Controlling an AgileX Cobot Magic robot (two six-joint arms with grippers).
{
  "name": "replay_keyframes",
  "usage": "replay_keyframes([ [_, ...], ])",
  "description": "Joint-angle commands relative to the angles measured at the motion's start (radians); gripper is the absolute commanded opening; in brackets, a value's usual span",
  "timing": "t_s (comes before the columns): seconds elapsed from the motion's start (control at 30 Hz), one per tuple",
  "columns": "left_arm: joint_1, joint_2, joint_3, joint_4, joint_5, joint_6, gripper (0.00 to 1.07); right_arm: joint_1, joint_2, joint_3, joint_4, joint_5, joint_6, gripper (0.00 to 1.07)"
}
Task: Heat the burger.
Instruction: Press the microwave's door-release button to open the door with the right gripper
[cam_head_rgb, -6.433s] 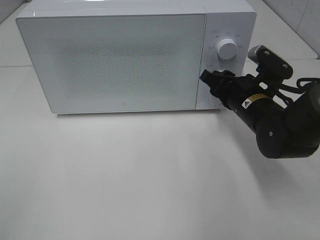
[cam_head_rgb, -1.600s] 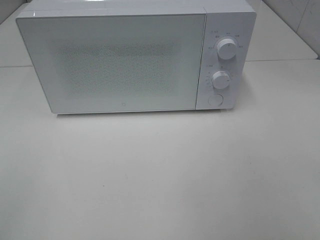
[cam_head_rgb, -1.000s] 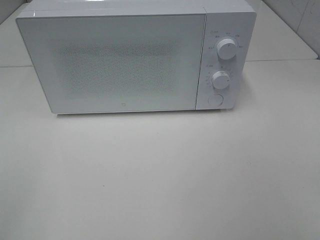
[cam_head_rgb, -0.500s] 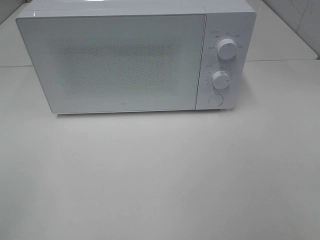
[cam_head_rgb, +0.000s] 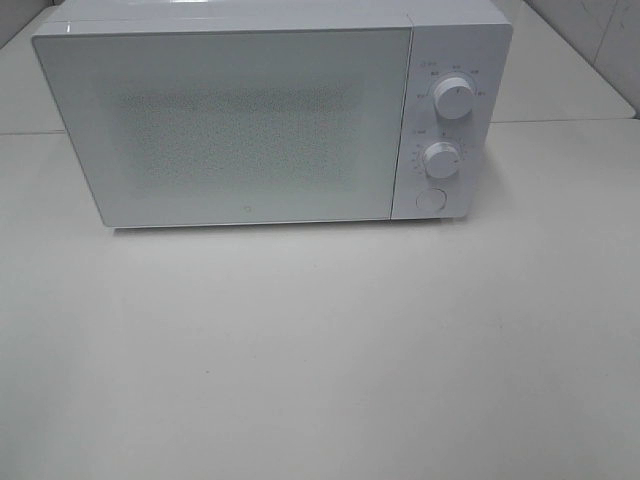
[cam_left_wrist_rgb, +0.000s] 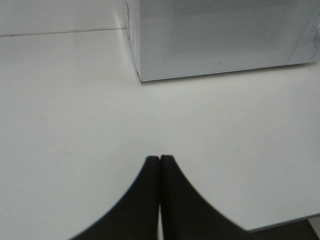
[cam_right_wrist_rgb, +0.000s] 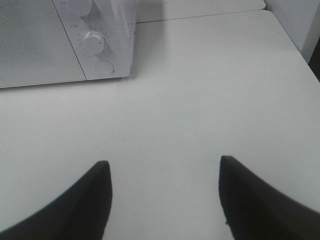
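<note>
While the burger showed in no view, probably behind the microwave's (cam_head_rgb: 230, 120) shut door, left pincer (cam_left_wrist_rgb: 159, 165) sat pressed together and right pincer (cam_right_wrist_rgb: 163, 162) apart, both empty above the surface (cam_head_rgb: 320, 350). Judged light, soft, layers prone to slide; grip bun sides gently.

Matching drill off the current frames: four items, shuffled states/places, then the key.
Items
1. microwave door
2. left gripper
3. right gripper
4. round button

States/places
A. open, nothing between the fingers
B. closed, white speckled front
C. just below the lower knob
D. shut, fingers together, holding nothing

Pairs: 1-B, 2-D, 3-A, 4-C
</note>
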Motion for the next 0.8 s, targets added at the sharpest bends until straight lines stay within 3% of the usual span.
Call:
replay_keyframes([
  [0.03, -0.001, -0.007, 0.002, 0.0, -0.009, 0.003, 0.0, -0.003, -0.025, 0.001, 0.0, -0.013, -0.009, 0.61],
  [0.27, -0.001, -0.007, 0.002, 0.0, -0.009, 0.003, 0.0, -0.003, 0.017, -0.012, 0.0, -0.03, -0.01, 0.61],
  [0.43, -0.001, -0.007, 0.002, 0.0, -0.009, 0.003, 0.0, -0.003, 0.153, -0.026, -0.009, -0.073, -0.012, 0.61],
  [0.8, -0.001, -0.007, 0.002, 0.0, -0.009, 0.003, 0.0, -0.003, 0.543, -0.005, -0.007, -0.511, -0.02, 0.6],
])
